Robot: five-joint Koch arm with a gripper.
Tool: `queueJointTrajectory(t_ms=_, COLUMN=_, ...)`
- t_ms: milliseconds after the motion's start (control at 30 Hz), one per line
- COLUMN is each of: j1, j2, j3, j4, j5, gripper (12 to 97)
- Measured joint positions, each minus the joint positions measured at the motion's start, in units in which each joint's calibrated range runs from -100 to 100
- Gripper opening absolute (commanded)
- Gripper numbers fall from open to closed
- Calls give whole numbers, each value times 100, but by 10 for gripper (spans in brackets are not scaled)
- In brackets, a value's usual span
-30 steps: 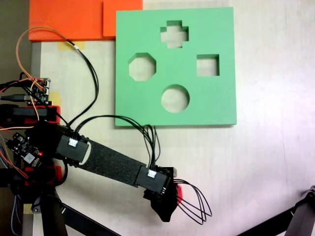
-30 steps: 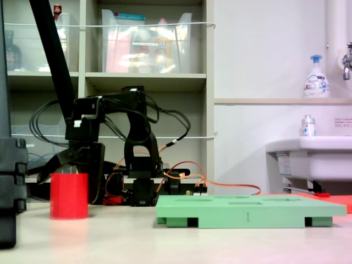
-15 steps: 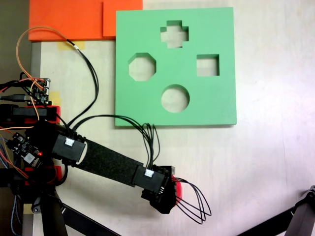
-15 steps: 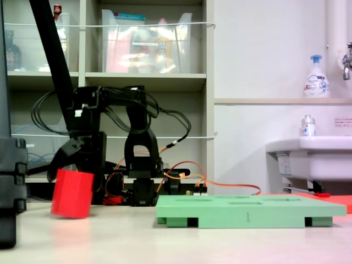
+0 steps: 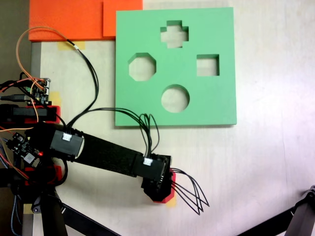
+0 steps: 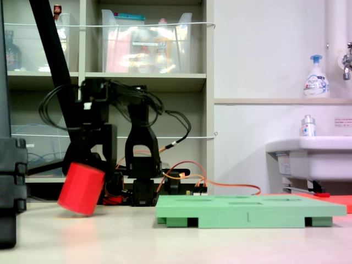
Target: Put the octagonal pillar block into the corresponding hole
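Observation:
The octagonal pillar block is a bright red foam prism, tilted with its top leaning right and hanging just above the table. My gripper is shut on it from above. In a fixed view from overhead, the gripper covers most of the block, leaving only red edges showing. The flat green board lies up and to the right of the gripper. Its eight-sided hole is at the board's left, with cross, square and round cutouts beside it. From the side the green board lies flat to the block's right.
Orange foam sheets lie at the top left beside the board. Loose wires and a circuit board sit by the arm's base at the left. Black stand legs cross the lower corners. A sink stands behind the table's right end.
The block stood upright on the table a second ago. The gripper has since closed on it, lifted it slightly and tipped it, while drawing back a little towards the arm's base.

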Motion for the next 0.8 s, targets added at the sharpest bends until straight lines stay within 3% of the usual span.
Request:
queueJointTrajectory(t_ms=400, j1=1143, j2=-1765, j3=0, j4=-69, j5=1021, gripper=383)
queueJointTrajectory(t_ms=800, j1=2750, j2=-1094, j3=696, j4=-176, j5=2413, gripper=383)
